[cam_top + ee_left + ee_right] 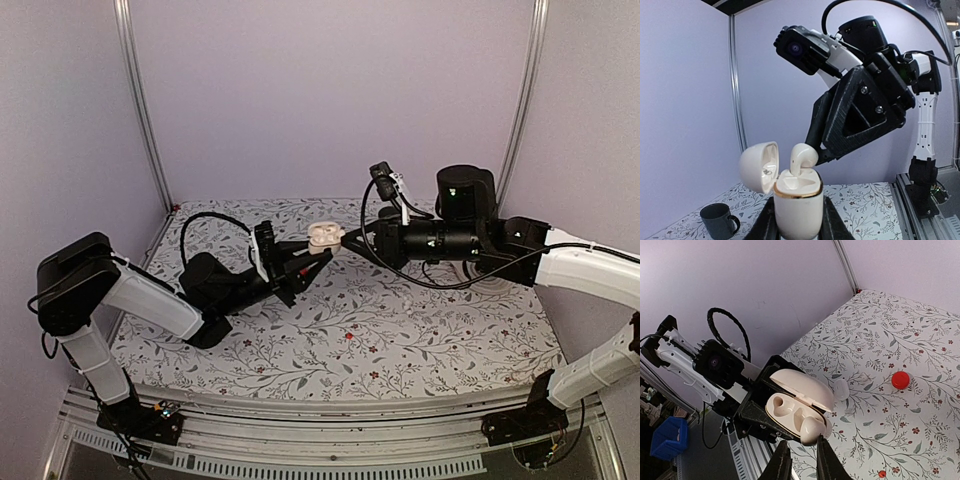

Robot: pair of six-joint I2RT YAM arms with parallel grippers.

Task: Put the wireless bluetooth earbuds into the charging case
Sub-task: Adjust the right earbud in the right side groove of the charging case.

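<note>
Cream-white plastic is catching the light mid-air above the floral table [420, 340]: the charging case [797, 207] is being held upright off the surface, with the left gripper [799, 225] clamping its lower body from both sides. The left wrist view is showing the lid [759, 167] hanging open to one side and an earbud [802, 157] standing partly in a socket, head up. The right gripper [801, 462] is meeting that earbud with its fingers only slightly apart; I cannot tell whether they are pinching it. The left wrist view is showing a grey mug [719, 220] on the table. The right wrist view is showing a red disc [900, 380] and a small pale object [841, 389] lying near it.
</note>
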